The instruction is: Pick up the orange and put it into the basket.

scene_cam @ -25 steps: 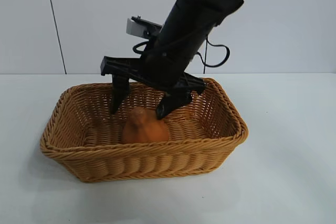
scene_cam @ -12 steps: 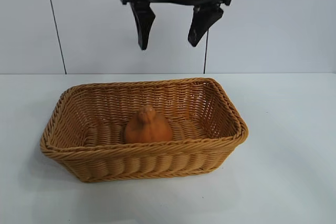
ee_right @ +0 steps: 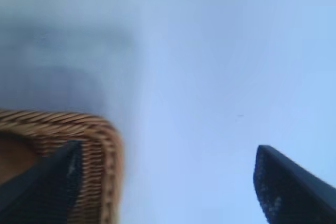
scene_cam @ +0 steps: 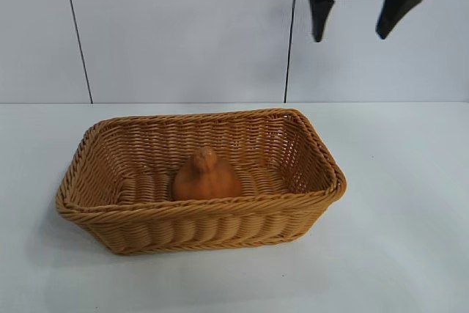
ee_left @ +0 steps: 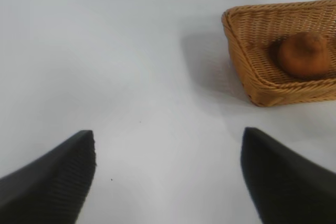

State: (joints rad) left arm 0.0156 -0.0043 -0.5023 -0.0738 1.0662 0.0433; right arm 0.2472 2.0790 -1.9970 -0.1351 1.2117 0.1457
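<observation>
The orange [scene_cam: 207,177] sits knob-up on the floor of the wicker basket [scene_cam: 198,210], near its middle. My right gripper [scene_cam: 355,34] is open and empty, high above the table, up and to the right of the basket's right end. In the right wrist view the right gripper [ee_right: 168,148] hangs over the basket's corner rim [ee_right: 105,145] and bare table. My left gripper [ee_left: 168,134] is open and empty over bare table, well away from the basket [ee_left: 273,9] and the orange [ee_left: 303,55].
The white table [scene_cam: 403,254] surrounds the basket on all sides. A white panelled wall [scene_cam: 146,34] stands behind it. The left arm is outside the exterior view.
My right gripper, open, rose out of the basket away from the orange and moved up and to the right. The orange stayed in the basket.
</observation>
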